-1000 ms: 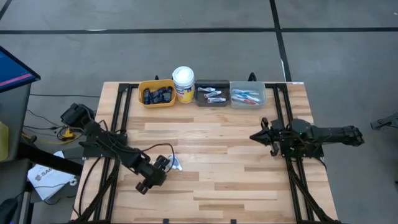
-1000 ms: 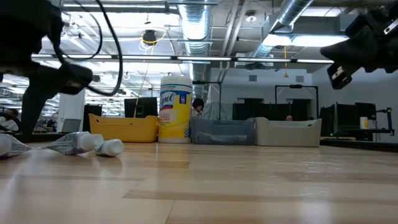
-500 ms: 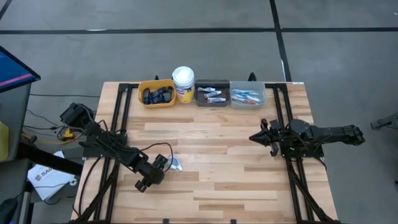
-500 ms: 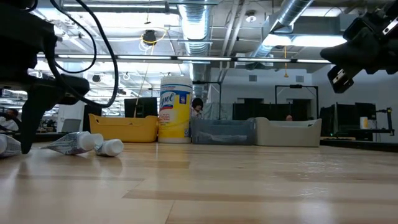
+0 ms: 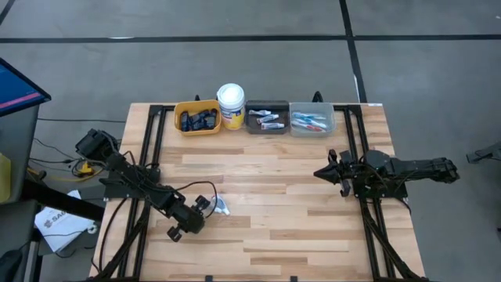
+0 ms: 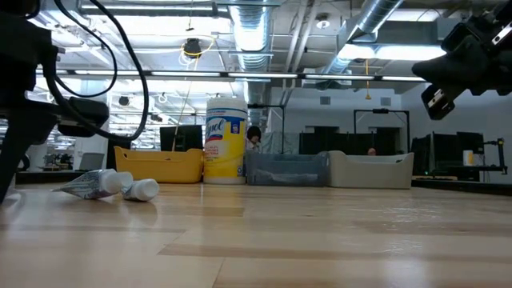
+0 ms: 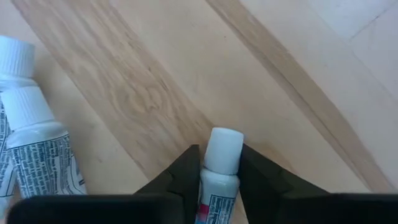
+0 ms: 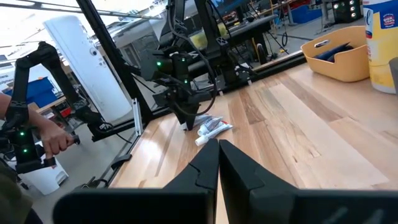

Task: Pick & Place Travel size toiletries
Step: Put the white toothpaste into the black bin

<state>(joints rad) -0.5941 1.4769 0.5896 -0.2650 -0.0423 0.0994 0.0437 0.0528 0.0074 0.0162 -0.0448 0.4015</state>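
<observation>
The left gripper (image 7: 219, 186) has its fingers (image 7: 185, 177) pinched on a white tube (image 7: 219, 165). In the left wrist view the tube lies straight between them, cap poking out past the tips, so its long axis runs along the line of the fingers and the hold is on the body just behind the cap. Two more white tubes (image 7: 28, 134) lie on the bare tabletop (image 7: 280, 81) just beside this grip, untouched.

From above, the left gripper (image 5: 200, 210) sits at about eight o'clock on the tabletop (image 5: 297, 235), with the loose tubes (image 5: 221, 207) just off its tip toward the centre. The left arm is far the nearer one; the right gripper (image 5: 329, 172) waits at about three o'clock, well apart, fingers pressed together and empty.

Farther on, along the twelve o'clock edge, stands a row: a yellow bin (image 5: 197, 117) of dark tubes, a white-lidded tub (image 5: 231, 105), a dark bin (image 5: 267, 119) holding white tubes, and a grey bin (image 5: 312, 119) of toothbrushes. I judge the dark bin to be the place for the held tube, a long carry toward one o'clock from the grip.

A second ago the left fingers stood wide around the pile; they have since closed, and the wrist has shifted slightly outward in the low view.
</observation>
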